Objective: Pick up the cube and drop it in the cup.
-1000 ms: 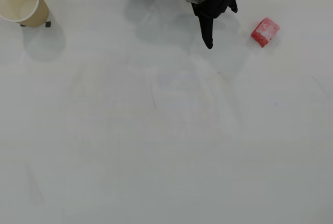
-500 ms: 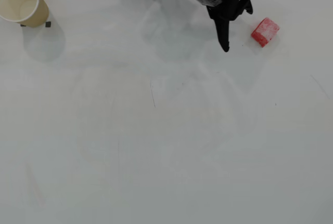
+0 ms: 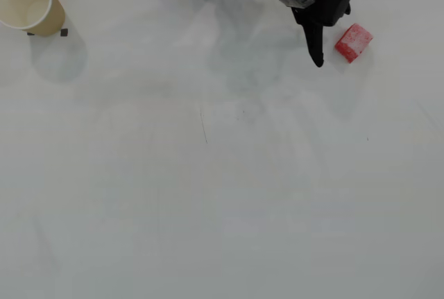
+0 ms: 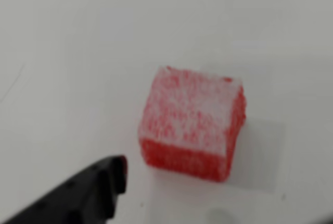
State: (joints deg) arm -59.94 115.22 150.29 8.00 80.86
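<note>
Overhead view of a pale white table [image 3: 222, 195]. Black robot arm entering from the top edge, right of centre, with the gripper [image 3: 317, 55] pointing down the frame. One dark finger [image 3: 316, 46] clearly visible, tip just left of the cube [image 3: 354, 41], seemingly apart from it. Small red cube with whitish scuffed top, lying flat on the table at upper right, turned slightly askew. Tan paper cup [image 3: 29, 2] upright at far upper left, mouth open, well apart from cube and arm.

Wrist view, slightly blurred: cube [image 4: 193, 122] filling the centre, one black fingertip [image 4: 106, 180] at lower left beside its near corner, no contact apparent. Gripper open; nothing held.

Step in hand, as judged: closing in for the grasp. Best done by shifting a little further toward the cube so as to straddle it, turning the wrist to meet two flat opposite faces rather than corners, lowering close to the table, then closing gently on the middle.
</note>
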